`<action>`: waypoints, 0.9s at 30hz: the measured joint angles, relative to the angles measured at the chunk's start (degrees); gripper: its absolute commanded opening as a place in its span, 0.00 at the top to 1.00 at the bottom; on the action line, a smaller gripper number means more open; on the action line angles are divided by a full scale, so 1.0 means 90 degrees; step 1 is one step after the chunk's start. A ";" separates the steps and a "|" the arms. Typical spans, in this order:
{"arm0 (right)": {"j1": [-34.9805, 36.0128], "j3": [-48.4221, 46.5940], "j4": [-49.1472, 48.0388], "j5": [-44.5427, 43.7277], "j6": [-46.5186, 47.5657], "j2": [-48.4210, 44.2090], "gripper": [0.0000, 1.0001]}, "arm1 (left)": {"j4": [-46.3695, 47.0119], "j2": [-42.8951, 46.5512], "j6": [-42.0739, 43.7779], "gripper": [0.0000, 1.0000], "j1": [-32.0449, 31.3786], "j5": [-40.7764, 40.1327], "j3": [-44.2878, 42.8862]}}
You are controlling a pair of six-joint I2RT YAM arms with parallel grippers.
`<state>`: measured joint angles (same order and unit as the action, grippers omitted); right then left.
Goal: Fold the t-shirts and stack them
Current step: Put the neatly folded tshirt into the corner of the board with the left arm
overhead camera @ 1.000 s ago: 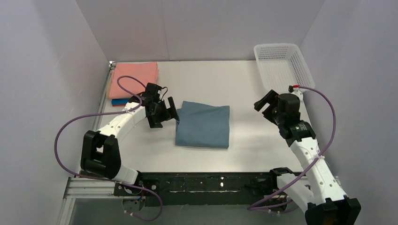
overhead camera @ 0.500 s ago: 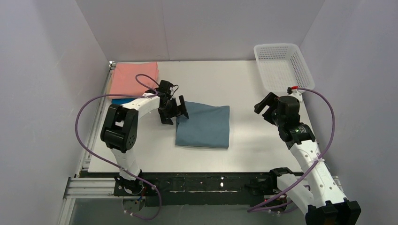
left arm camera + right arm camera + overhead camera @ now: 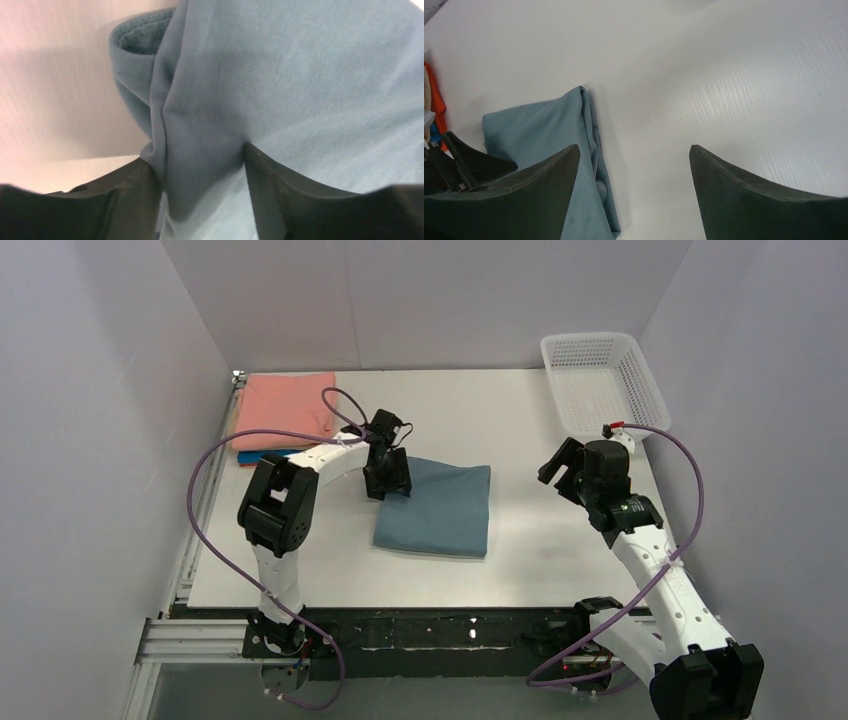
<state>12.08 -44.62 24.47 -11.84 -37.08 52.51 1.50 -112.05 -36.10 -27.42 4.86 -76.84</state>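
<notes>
A dusty blue-grey t-shirt (image 3: 440, 508), folded into a rectangle, lies in the middle of the table. My left gripper (image 3: 388, 483) sits at its far left corner. In the left wrist view a bunched fold of that t-shirt (image 3: 300, 75) fills the gap of the left gripper (image 3: 202, 155), and both fingers press on it. My right gripper (image 3: 560, 465) hangs open to the right of the shirt, off the cloth. The right wrist view shows the right gripper (image 3: 634, 150) wide open over bare table, with the shirt's edge (image 3: 544, 130) beside its left finger. A salmon-pink t-shirt (image 3: 285, 405) tops a stack at the back left.
Under the pink shirt, a bright blue folded shirt (image 3: 262, 455) shows at the stack's near edge and an orange one (image 3: 436, 100) peeks out in the right wrist view. A white mesh basket (image 3: 590, 338) stands at the back right corner. Grey walls close in three sides.
My left gripper has moved right onto the blue-grey t-shirt's far left corner and its jaws are closing on the cloth. The right gripper has shifted slightly.
</notes>
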 measured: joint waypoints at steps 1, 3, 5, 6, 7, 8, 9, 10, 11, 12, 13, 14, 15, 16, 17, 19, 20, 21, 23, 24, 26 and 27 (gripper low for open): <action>-0.0002 0.0000 -0.0017 0.0000 0.0002 0.0015 0.12 | -0.0032 -0.0029 -0.0007 0.56 -0.0032 -0.0058 -0.0036; 0.0000 0.0010 -0.0070 0.0002 0.0005 0.0044 0.12 | -0.0080 -0.0102 -0.0032 0.65 -0.0146 -0.0272 -0.0121; -0.0002 0.0046 -0.0155 0.0022 0.0002 0.0041 0.12 | -0.0129 -0.0219 -0.0053 0.75 -0.0284 -0.0476 -0.0270; -0.0002 0.0080 -0.0231 0.0034 0.0005 0.0041 0.13 | -0.0165 -0.0304 -0.0051 0.84 -0.0323 -0.0561 -0.0376; -0.0002 0.0124 -0.0308 0.0051 0.0002 0.0041 0.13 | -0.0177 -0.0325 -0.0053 0.95 -0.0389 -0.0578 -0.0413; -0.0005 0.0158 -0.0355 0.0073 0.0005 0.0041 0.13 | -0.0204 -0.0393 -0.0073 1.00 -0.0427 -0.0585 -0.0500; -0.0007 0.0182 -0.0381 0.0087 0.0015 0.0058 0.13 | -0.0267 -0.0454 -0.0058 1.00 -0.0464 -0.0595 -0.0610; -0.0007 0.0189 -0.0406 0.0109 0.0034 0.0085 0.13 | -0.0328 -0.0500 -0.0066 1.00 -0.0486 -0.0624 -0.0692; -0.0010 0.0189 -0.0423 0.0124 0.0049 0.0109 0.13 | -0.0384 -0.0534 -0.0058 1.00 -0.0500 -0.0653 -0.0755; -0.0012 0.0189 -0.0444 0.0141 0.0075 0.0151 0.13 | -0.0471 -0.0576 -0.0053 1.00 -0.0512 -0.0697 -0.0838; -0.0012 0.0189 -0.0459 0.0165 0.0104 0.0192 0.13 | -0.0551 -0.0607 -0.0036 1.00 -0.0525 -0.0748 -0.0908; -0.0015 0.0189 -0.0474 0.0177 0.0129 0.0238 0.13 | -0.0661 -0.0644 -0.0015 1.00 -0.0551 -0.0838 -0.1008; -0.0015 0.0189 -0.0493 0.0197 0.0148 0.0277 0.13 | -0.0755 -0.0680 0.0022 1.00 -0.0576 -0.0957 -0.1095; -0.0022 0.0189 -0.0517 0.0216 0.0165 0.0313 0.13 | -0.0879 -0.0729 0.0087 1.00 -0.0624 -0.1154 -0.1212; -0.0027 0.0189 -0.0544 0.0231 0.0177 0.0345 0.13 | -0.0964 -0.0755 0.0158 1.00 -0.0673 -0.1324 -0.1294; -0.0049 0.0189 -0.0585 0.0272 0.0202 0.0389 0.14 | -0.1207 -0.0860 0.0401 1.00 -0.0765 -0.1807 -0.1532; -0.0051 0.0189 -0.0600 0.0291 0.0214 0.0415 0.14 | -0.1343 -0.0940 0.0595 1.00 -0.0782 -0.2079 -0.1688; -0.0056 0.0189 -0.0612 0.0301 0.0219 0.0437 0.14 | -0.1416 -0.0986 0.0760 1.00 -0.0782 -0.2285 -0.1790; -0.0070 0.0189 -0.0622 0.0342 0.0243 0.0512 0.14 | -0.1549 -0.1071 0.1171 1.00 -0.0741 -0.2718 -0.2016; -0.0080 0.0189 -0.0629 0.0359 0.0260 0.0554 0.14 | -0.1596 -0.1090 0.1392 1.00 -0.0712 -0.2919 -0.2118; -0.0092 0.0185 -0.0644 0.0401 0.0306 0.0641 0.14 | -0.1639 -0.1105 0.1797 1.00 -0.0648 -0.3281 -0.2329; -0.0097 0.0182 -0.0653 0.0423 0.0323 0.0680 0.14 | -0.1637 -0.1112 0.2055 1.00 -0.0607 -0.3475 -0.2472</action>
<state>11.20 -42.98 18.59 -8.03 -34.17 58.63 -13.23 -122.06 -17.61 -32.88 -26.41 -99.09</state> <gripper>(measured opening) 0.861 0.113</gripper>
